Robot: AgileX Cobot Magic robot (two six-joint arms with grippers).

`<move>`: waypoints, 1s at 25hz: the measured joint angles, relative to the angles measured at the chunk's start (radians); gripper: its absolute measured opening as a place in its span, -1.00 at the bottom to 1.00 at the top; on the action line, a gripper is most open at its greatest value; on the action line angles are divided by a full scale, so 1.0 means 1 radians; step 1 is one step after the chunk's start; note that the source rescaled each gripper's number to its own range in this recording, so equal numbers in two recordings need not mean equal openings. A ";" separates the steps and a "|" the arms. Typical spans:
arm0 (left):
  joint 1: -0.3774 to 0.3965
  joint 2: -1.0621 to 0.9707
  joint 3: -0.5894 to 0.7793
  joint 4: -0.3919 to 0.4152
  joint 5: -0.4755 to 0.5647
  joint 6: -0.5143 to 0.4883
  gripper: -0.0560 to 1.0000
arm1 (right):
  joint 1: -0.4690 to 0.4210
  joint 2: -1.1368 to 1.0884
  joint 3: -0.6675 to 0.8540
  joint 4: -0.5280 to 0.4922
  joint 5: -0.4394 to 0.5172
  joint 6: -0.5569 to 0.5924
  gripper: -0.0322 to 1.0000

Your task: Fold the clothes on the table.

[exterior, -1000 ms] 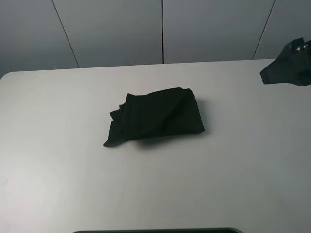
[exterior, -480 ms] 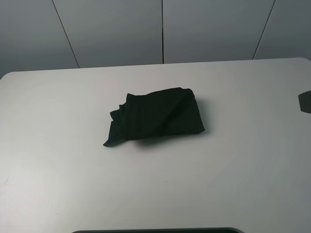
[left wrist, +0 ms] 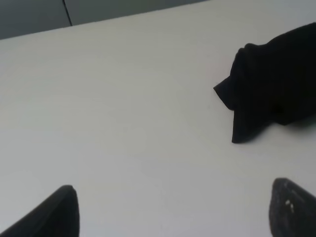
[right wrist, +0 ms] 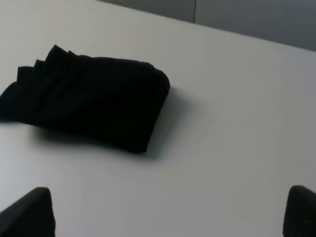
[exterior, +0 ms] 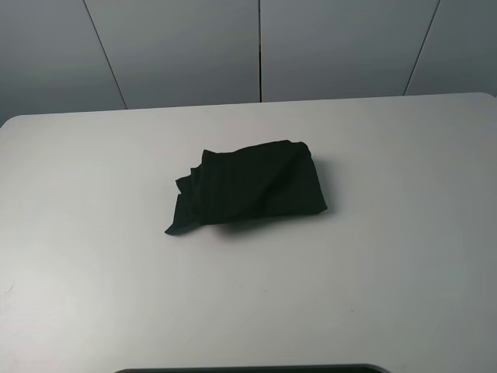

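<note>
The black T-shirt point(exterior: 248, 186) lies folded into a compact bundle at the middle of the white table point(exterior: 388, 256), one corner sticking out toward the front left. No print or neck label shows. Neither arm shows in the exterior high view. In the left wrist view the shirt point(left wrist: 274, 91) lies ahead of my left gripper point(left wrist: 173, 210), whose dark fingertips point(left wrist: 57, 212) stand wide apart and empty over bare table. In the right wrist view the shirt point(right wrist: 94, 101) lies ahead of my right gripper point(right wrist: 168, 215), also spread wide and empty.
A grey panelled wall point(exterior: 256, 47) rises behind the table's far edge. A dark strip point(exterior: 248, 369) shows at the table's front edge.
My right arm has drawn back out of the exterior high view at the right edge. The shirt has not moved.
</note>
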State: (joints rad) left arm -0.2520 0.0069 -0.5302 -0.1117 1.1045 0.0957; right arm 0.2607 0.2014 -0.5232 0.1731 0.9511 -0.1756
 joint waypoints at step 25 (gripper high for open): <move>0.000 -0.007 0.018 0.000 -0.015 -0.007 1.00 | 0.000 -0.075 0.008 -0.004 0.151 0.000 1.00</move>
State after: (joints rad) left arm -0.2520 0.0000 -0.5126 -0.1117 1.0897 0.0892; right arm 0.2607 0.1264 -0.5151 0.1688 1.1022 -0.1756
